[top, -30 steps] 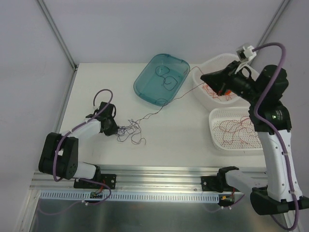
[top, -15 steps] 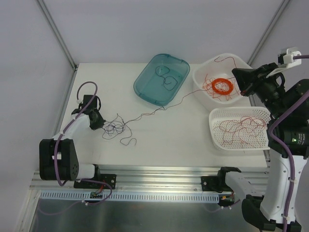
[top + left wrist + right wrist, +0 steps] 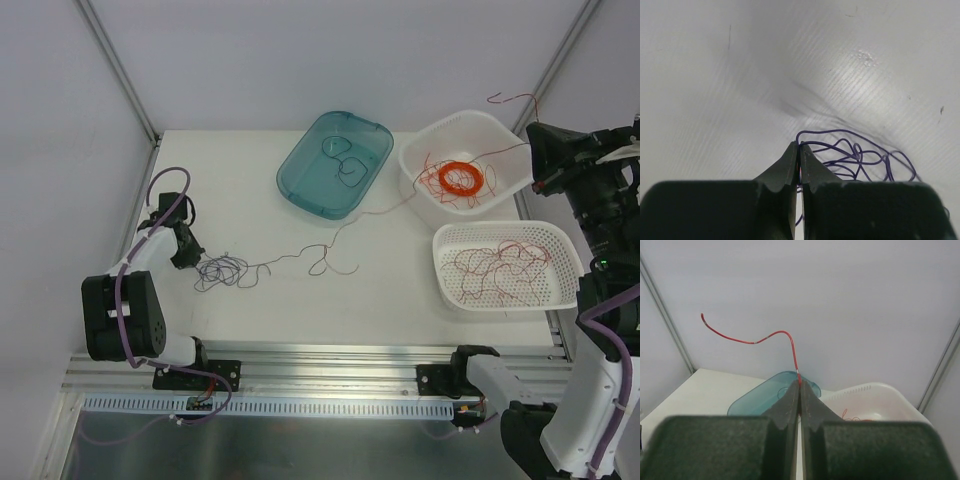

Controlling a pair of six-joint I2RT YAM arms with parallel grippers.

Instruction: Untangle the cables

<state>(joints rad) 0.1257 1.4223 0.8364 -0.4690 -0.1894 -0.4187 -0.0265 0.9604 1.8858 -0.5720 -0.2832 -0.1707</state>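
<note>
- Cables (image 3: 225, 270) strung from the table (image 3: 400, 270) left edge toward its far-right corner (dark wad at left).
- Left gripper (image 3: 800, 150) low, pinching a dark strand.
- Right gripper (image 3: 800, 384) raised high, pinching a red one.

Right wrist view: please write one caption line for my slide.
Right gripper shut on a thin red cable, its free end curling up-left; teal tray and white tub behind.

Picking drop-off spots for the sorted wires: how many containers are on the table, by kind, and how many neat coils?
Teal translucent tray: 1
White solid tub: 1
White perforated basket: 1
Orange ring coil: 1
Total: 4
</note>
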